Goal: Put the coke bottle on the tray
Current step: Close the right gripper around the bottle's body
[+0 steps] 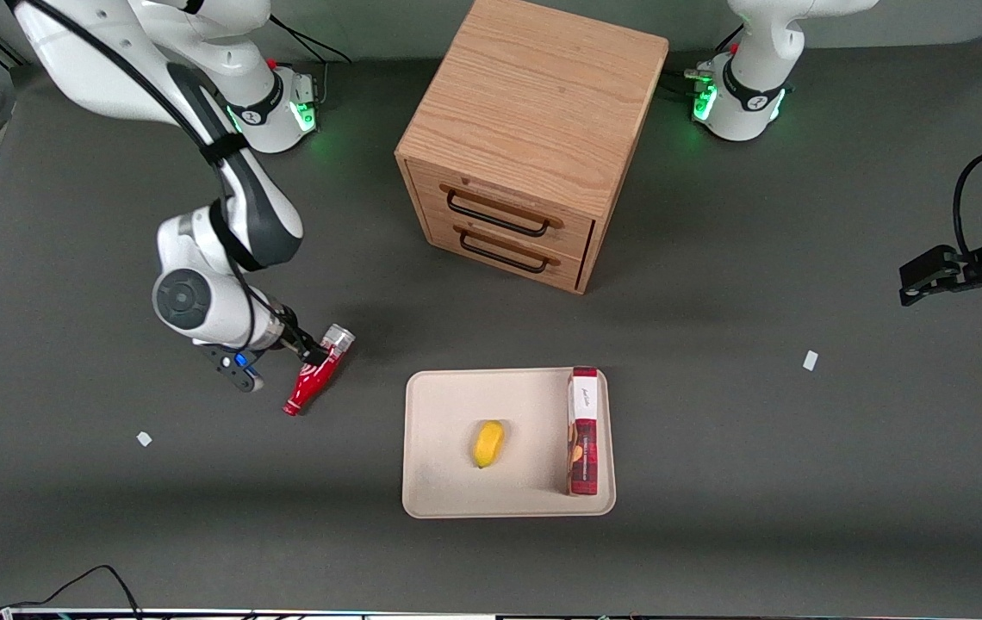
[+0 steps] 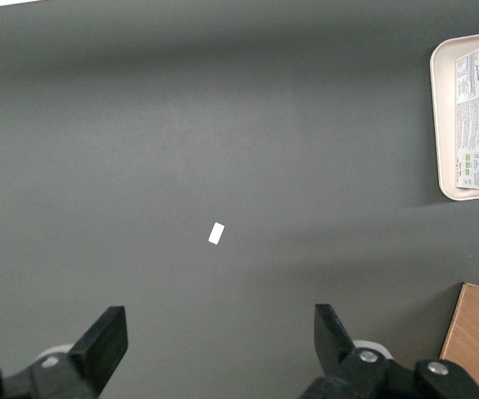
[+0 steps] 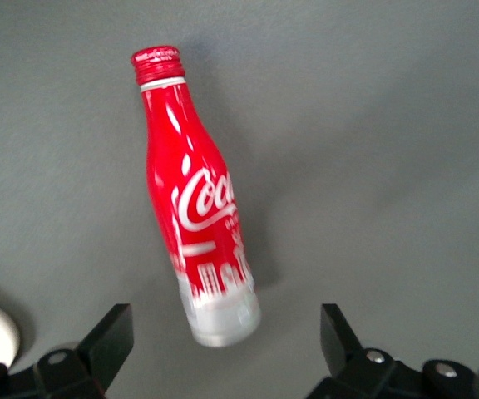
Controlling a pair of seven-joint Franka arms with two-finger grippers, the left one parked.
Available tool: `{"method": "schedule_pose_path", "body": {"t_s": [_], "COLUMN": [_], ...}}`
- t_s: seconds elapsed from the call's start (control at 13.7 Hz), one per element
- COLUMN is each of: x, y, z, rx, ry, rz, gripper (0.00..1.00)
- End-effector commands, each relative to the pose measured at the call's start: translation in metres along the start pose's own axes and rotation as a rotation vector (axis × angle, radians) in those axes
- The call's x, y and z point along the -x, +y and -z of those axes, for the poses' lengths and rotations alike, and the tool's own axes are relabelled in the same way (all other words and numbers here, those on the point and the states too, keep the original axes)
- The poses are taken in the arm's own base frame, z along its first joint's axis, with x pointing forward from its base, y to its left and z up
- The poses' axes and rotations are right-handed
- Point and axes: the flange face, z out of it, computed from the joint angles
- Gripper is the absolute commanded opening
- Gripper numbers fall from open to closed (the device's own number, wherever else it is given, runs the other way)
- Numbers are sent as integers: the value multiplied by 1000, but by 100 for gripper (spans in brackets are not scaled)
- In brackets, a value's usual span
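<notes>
- The bottle (image 3: 196, 208) is lying on the counter (image 1: 715, 430) beside the tray (image 1: 439, 491), toward the working arm's end.
- The hand (image 3: 223, 349) is hanging open and empty, apparently just above the bottle's silver end, its long axis running away from the hand.

coke bottle (image 3: 196, 224): white script "Coca" | end effector (image 3: 223, 349): no text

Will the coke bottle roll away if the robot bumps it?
Probably. The coke bottle lies on its side on the table, and its round body could roll. Its glossy surface may be slippery. The end effector hovers open above its silver base, not touching.
</notes>
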Motion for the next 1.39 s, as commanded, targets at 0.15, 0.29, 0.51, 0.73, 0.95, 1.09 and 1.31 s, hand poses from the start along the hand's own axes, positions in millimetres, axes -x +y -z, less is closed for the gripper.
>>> {"method": "schedule_pose_path", "body": {"t_s": [0.15,0.29,0.51,0.73,0.95,1.09,1.31], "x": [-3,-3,0,3,2,-1,-1], "y": [-21,-22,-23,-26,-26,-27,-35], "z": [-56,-67,-67,-58,-7,53,155], "rx": [-39,-33,-17,-23,-5,17,46], "ry": [80,91,101,107,131,152,151], "rz": [-40,-18,19,58,131,205,298], "gripper": [100,25,0,0,0,0,0]}}
